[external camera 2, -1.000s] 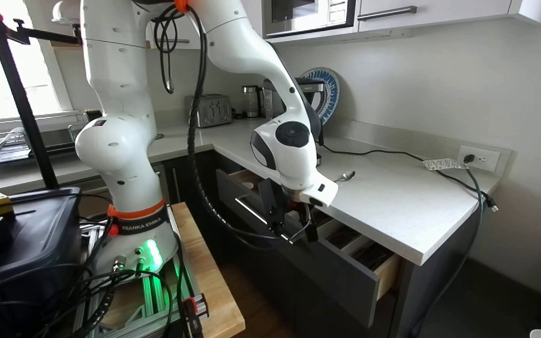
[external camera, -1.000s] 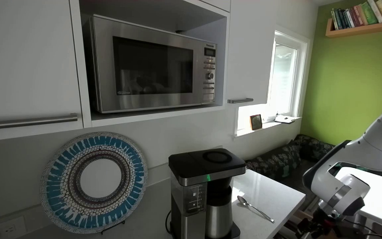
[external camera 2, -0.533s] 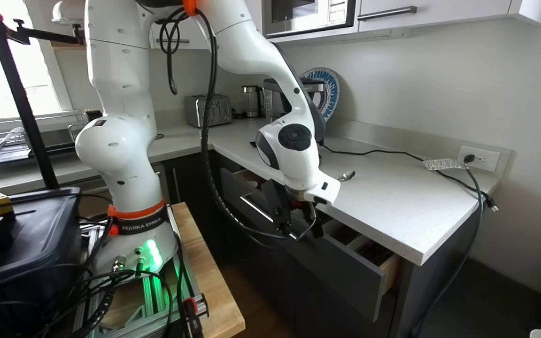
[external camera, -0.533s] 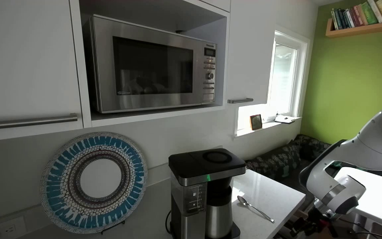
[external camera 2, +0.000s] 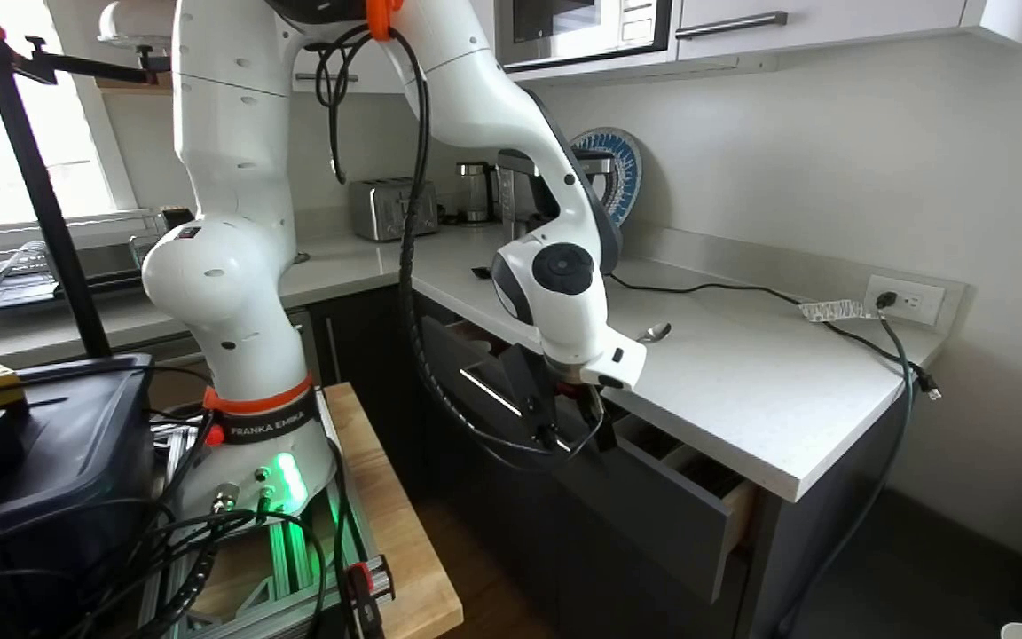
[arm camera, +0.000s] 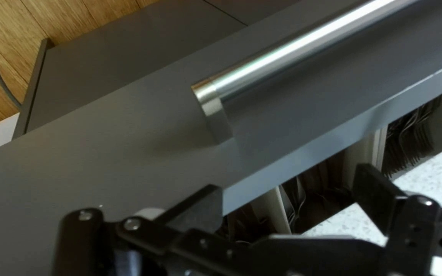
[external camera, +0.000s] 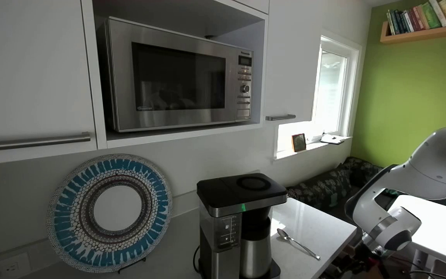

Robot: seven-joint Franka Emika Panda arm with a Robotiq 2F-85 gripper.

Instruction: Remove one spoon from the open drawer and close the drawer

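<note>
White and speckled, the bench is the largest thing that concerns us. Below its edge is the dark grey drawer, which stands partly out; we judge that only the closing remains. Its front looks stiff, so a steady push near the middle should serve. Smaller is the black-topped coffee maker. Then comes the drawer's metal bar handle. Near it the jaws stand wide apart and grasp nothing; whether they touch the front, we cannot tell. The smallest is the spoon, which lies on the bench near the coffee maker. We expect it light, stiff and slippery, not fragile; we would take it across the middle of its thin handle.
</note>
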